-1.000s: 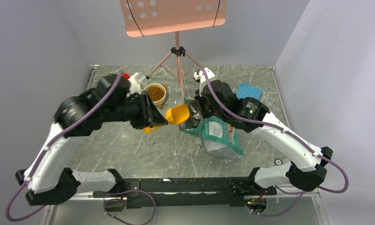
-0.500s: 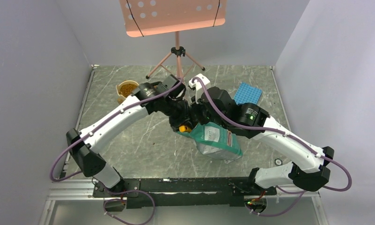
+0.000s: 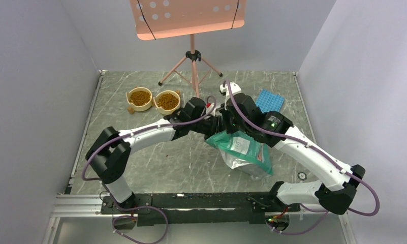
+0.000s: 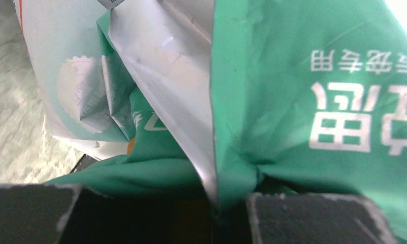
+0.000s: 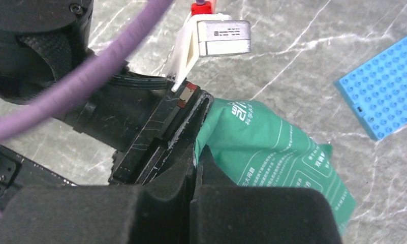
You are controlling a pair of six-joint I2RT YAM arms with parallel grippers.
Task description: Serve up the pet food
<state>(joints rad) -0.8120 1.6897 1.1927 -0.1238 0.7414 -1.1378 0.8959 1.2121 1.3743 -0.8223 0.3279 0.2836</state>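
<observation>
Brown kibble (image 3: 166, 100) lay at ten o'clock from left hand (image 4: 163, 216), grip unclear; right hand (image 5: 195, 173) pinched green bag (image 3: 244, 150).

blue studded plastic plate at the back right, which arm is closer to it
Right. The right arm passes close by the blue studded plastic plate. The left arm reaches the teal-green foil bag from the opposite side, farther from the plate.
</observation>
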